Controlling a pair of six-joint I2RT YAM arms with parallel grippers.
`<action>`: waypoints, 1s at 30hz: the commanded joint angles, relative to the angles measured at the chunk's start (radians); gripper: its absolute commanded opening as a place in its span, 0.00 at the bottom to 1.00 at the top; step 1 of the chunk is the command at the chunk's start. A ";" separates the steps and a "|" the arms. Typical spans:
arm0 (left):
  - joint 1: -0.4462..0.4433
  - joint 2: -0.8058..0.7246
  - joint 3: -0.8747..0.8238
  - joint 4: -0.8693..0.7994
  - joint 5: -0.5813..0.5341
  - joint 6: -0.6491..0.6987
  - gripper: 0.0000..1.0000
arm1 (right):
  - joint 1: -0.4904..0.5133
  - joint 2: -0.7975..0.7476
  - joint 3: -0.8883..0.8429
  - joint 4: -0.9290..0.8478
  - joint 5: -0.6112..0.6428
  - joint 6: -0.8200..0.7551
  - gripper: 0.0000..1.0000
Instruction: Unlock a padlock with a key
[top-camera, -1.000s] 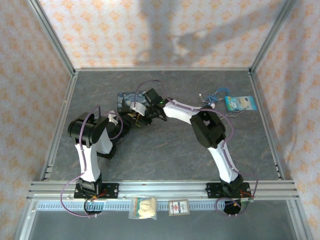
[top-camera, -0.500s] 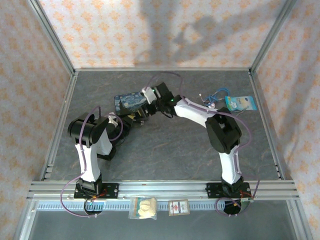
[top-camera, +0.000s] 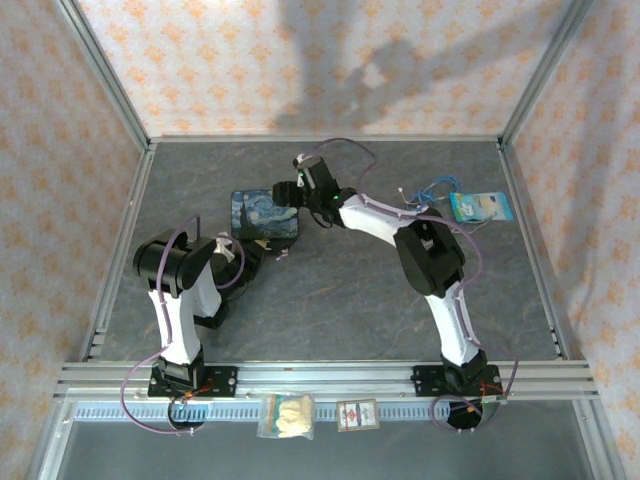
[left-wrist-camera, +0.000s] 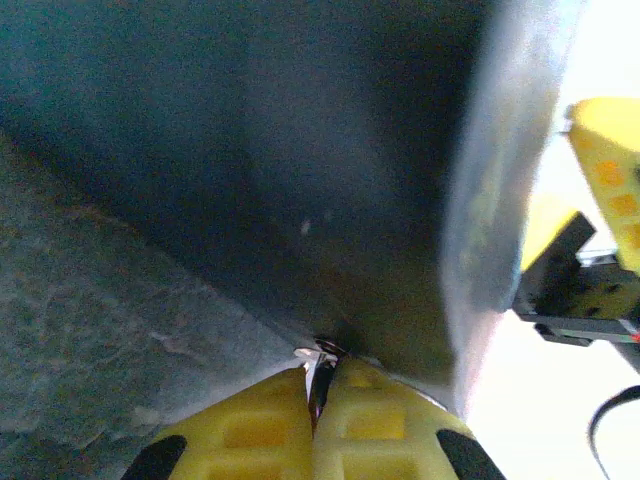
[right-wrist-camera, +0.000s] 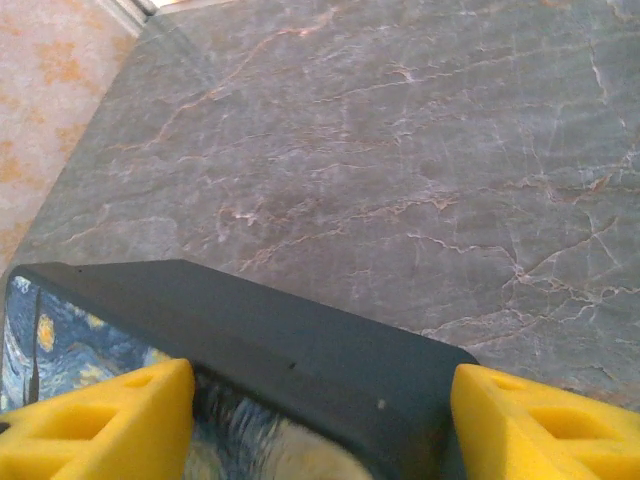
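Observation:
My left gripper (top-camera: 265, 247) sits low at the near edge of the painted blue tin (top-camera: 262, 213). In the left wrist view its fingers (left-wrist-camera: 260, 420) are shut on a tiny dark thing with a silvery tip, which looks like the key (left-wrist-camera: 321, 380), right against the tin's dark side (left-wrist-camera: 300, 150). My right gripper (top-camera: 283, 192) hangs over the tin's far right corner. In its wrist view, the right gripper (right-wrist-camera: 322, 370) stands open, with the tin's dark edge (right-wrist-camera: 250, 320) between its wide-spread fingers.
A blue cord bundle (top-camera: 435, 190) and a blue-white packet (top-camera: 482, 207) lie at the back right. Two small bags (top-camera: 287, 415) (top-camera: 357, 415) rest on the near rail. Metal frame posts and patterned walls enclose the grey mat (top-camera: 340, 300).
My right gripper left the spot beside the left gripper, swung back to the tin's far right corner and spread its fingers. The tin went from tilted to flat. The left gripper stayed shut.

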 joint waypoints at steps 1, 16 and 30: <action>0.001 0.040 -0.033 0.214 -0.010 0.010 0.00 | 0.020 0.030 0.012 -0.008 0.061 0.074 0.67; 0.023 -0.016 0.018 0.193 -0.107 -0.108 0.00 | 0.010 0.090 -0.033 -0.028 0.172 0.122 0.67; 0.031 -0.208 -0.045 -0.102 -0.355 -0.099 0.00 | 0.001 0.057 -0.113 -0.009 0.221 0.131 0.66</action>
